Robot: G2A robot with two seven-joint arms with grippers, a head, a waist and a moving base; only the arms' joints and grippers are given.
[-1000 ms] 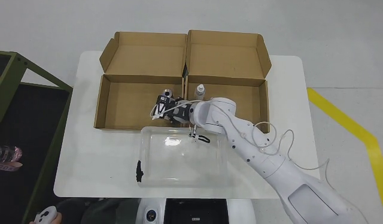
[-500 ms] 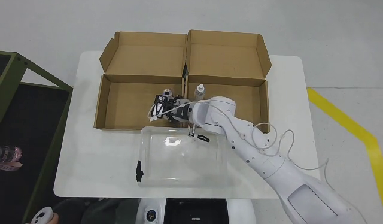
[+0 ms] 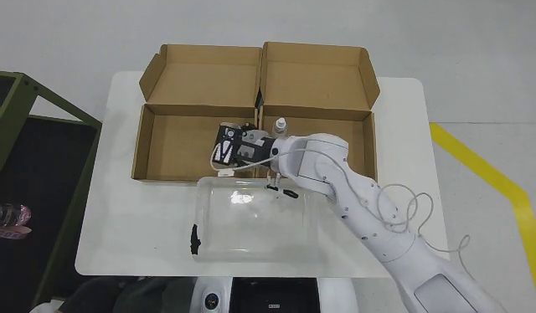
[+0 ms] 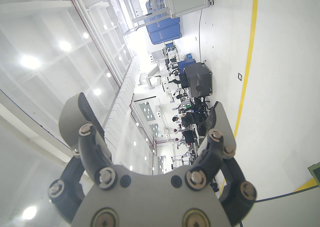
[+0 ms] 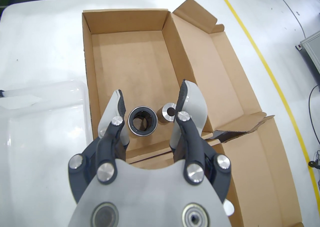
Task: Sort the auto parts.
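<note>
Hovering spread above the cardboard box, the right gripper framed a bearing ring and steel cylinder lying by its right end wall; the left gripper gaped.

- The box is showing matt brown cardboard.
- The ring is gleaming as polished metal with a black band.
- The cylinder is looking like brushed metal.
- The bin is shining as clear glossy plastic.
- The table is reflecting light off a smooth white top.
- The right gripper is showing smooth pale shells and ribbed black pads.
</note>
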